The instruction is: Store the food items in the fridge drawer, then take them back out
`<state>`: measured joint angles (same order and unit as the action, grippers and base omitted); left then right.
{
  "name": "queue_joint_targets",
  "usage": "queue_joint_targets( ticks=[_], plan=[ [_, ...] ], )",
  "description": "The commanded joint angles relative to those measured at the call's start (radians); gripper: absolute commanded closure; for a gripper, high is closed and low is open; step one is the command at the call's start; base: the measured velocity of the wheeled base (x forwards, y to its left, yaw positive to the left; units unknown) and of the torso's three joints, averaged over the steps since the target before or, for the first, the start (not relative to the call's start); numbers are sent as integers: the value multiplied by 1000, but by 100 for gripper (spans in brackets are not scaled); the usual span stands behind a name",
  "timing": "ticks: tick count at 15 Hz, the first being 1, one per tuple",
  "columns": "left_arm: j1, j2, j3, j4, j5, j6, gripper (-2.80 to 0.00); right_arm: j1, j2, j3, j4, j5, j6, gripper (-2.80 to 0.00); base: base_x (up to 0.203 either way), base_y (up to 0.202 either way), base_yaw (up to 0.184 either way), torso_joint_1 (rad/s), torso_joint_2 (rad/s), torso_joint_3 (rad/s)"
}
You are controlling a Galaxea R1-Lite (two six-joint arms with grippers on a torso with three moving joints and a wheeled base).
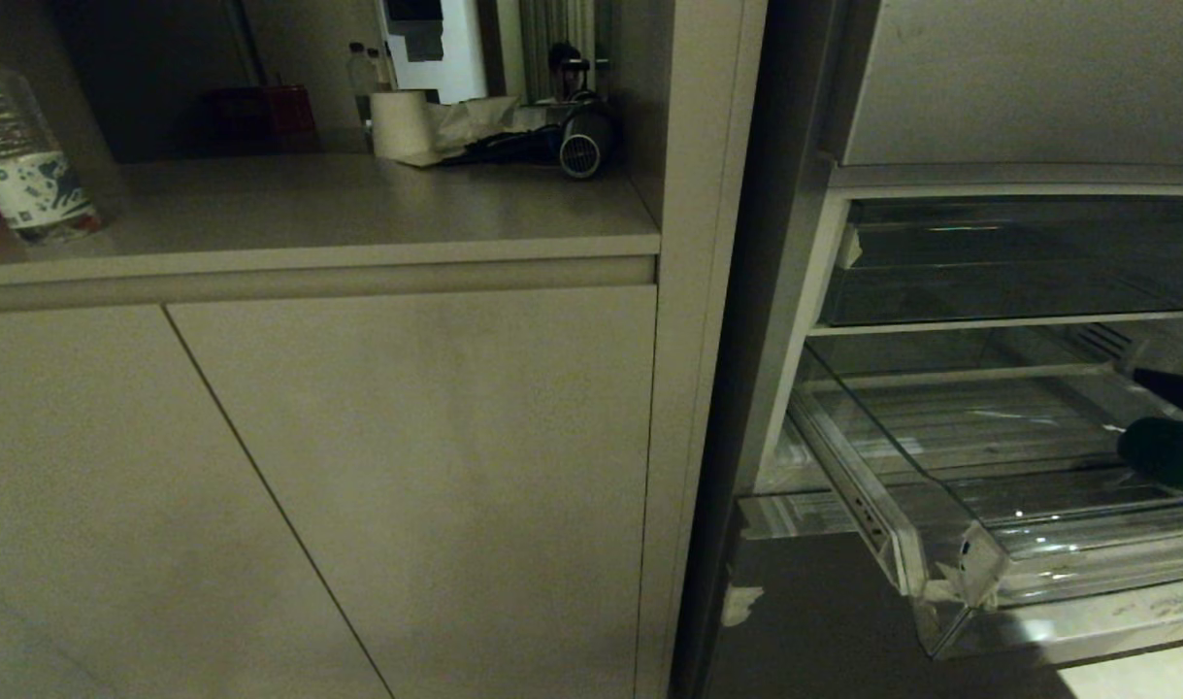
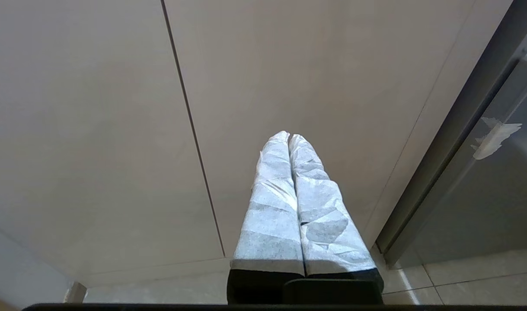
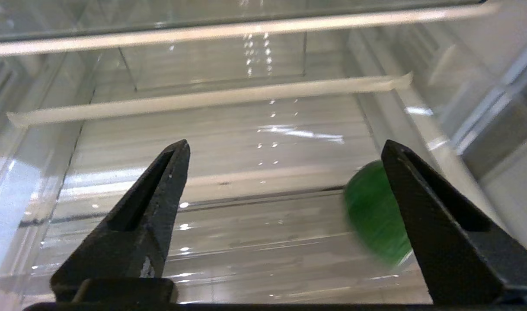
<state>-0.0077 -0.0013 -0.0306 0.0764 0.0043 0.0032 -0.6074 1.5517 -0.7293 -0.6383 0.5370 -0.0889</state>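
The fridge drawer (image 1: 940, 505) is pulled out at the lower right, clear plastic with a ribbed floor (image 3: 246, 216) and tape scraps at its front corner. One food item, a dark green rounded lump (image 1: 1168, 453), is inside it near the right edge. My right gripper (image 3: 285, 144) is over the drawer and open. The green lump (image 3: 371, 211) shows blurred just inside one black finger (image 3: 423, 207), with a wide gap to the other. Only a dark finger (image 1: 1173, 390) shows in the head view. My left gripper (image 2: 289, 136) is shut, empty, parked facing the cabinet doors.
A clear upper compartment (image 1: 1018, 262) sits just above the drawer. Left of the fridge are beige cabinet doors (image 1: 407, 485) under a counter (image 1: 310, 218) holding a water bottle (image 1: 28, 165), paper roll (image 1: 402, 124) and hair dryer (image 1: 583, 146). The grey fridge panel (image 1: 824, 621) stands below.
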Motion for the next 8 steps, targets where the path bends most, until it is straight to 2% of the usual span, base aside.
queue_joint_targets(
  ticks=[1, 4, 6, 8],
  plan=[
    [0, 1, 0, 0, 0, 0, 0, -2, -87, 8, -1, -25, 6, 0, 0, 0, 0, 0, 0, 0],
    [0, 1, 0, 0, 0, 0, 0, -15, -276, 51, 49, -140, 60, 0, 0, 0, 0, 0, 0, 0],
    [0, 1, 0, 0, 0, 0, 0, -77, -443, 112, 127, -182, 71, 0, 0, 0, 0, 0, 0, 0],
    [0, 1, 0, 0, 0, 0, 0, -128, -599, 236, 181, -199, 61, 0, 0, 0, 0, 0, 0, 0]
  ],
)
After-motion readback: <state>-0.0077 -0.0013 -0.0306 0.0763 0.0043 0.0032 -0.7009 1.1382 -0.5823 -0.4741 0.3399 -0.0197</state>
